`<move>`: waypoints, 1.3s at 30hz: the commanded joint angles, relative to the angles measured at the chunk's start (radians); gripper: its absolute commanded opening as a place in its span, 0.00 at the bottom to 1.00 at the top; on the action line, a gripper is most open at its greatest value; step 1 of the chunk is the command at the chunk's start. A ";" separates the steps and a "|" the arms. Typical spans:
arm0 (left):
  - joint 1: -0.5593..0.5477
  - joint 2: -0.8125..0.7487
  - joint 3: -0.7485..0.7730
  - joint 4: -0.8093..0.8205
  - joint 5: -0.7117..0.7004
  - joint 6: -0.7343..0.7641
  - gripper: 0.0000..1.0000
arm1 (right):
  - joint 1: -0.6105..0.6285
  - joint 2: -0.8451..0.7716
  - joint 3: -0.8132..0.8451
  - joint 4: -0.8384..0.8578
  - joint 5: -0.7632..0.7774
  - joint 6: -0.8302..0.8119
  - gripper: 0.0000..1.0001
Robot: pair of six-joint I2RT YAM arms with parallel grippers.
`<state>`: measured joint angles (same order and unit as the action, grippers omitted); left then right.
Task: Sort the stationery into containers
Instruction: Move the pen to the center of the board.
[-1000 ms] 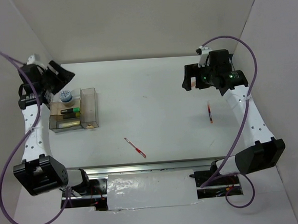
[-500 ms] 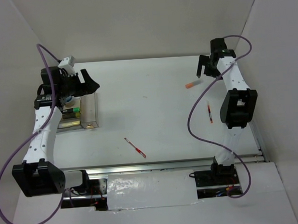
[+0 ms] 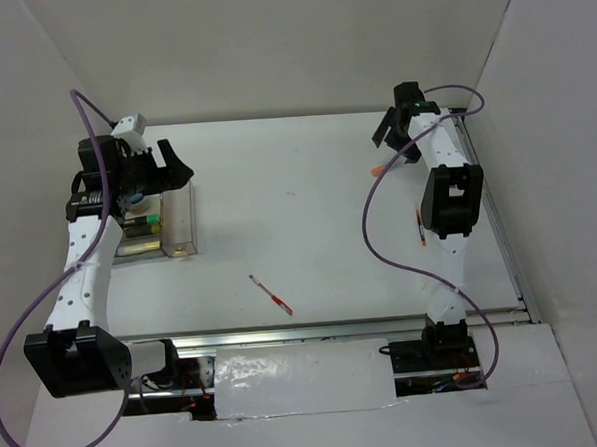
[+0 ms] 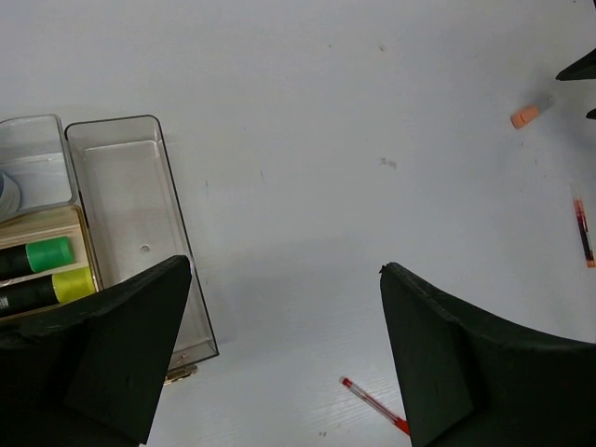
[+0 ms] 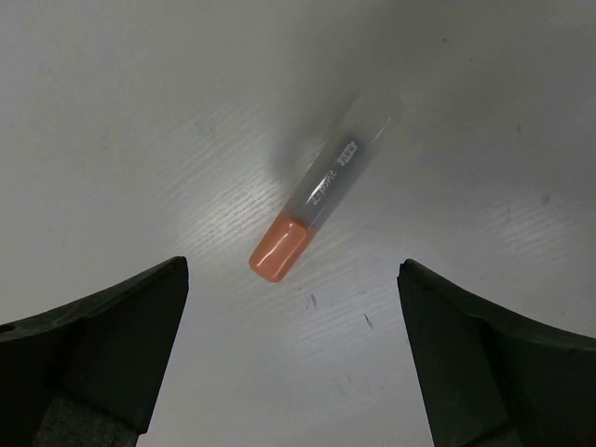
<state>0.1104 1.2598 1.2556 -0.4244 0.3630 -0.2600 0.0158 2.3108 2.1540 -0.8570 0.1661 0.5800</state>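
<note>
Your right tool (image 5: 293, 279) has shifted left, spread wide above the marker (image 5: 321, 191); your left tool (image 4: 285, 270) is also spread, empty.

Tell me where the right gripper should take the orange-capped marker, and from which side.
Grip the marker at mid-barrel, coming from straight above. It lies flat on the table, diagonal under the open right gripper, so the fingers should probably turn square to its length and close across its narrow width.

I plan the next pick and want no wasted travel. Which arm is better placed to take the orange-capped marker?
Right. The marker lies centred between the open jaws of the right gripper in its wrist view; the left gripper hangs by the containers, far across the table.
</note>
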 commanded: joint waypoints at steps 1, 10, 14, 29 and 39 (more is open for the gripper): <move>0.012 -0.022 -0.010 0.015 -0.003 0.025 0.95 | 0.019 0.045 0.049 0.035 0.076 0.081 1.00; 0.049 0.004 -0.029 0.007 -0.016 0.010 0.96 | 0.029 0.116 0.079 0.049 0.153 0.090 0.98; 0.110 0.036 -0.007 -0.028 0.040 -0.028 0.97 | 0.059 0.121 0.086 0.059 0.162 0.038 0.95; 0.247 0.093 -0.007 -0.083 0.185 -0.005 0.97 | 0.058 0.078 0.119 0.101 0.153 -0.216 0.91; 0.249 0.102 -0.004 -0.089 0.188 -0.005 0.97 | 0.021 0.167 0.158 0.047 0.087 -0.338 0.93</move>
<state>0.3565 1.3849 1.2453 -0.5392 0.5224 -0.2665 0.0460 2.4523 2.2570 -0.8009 0.2680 0.2943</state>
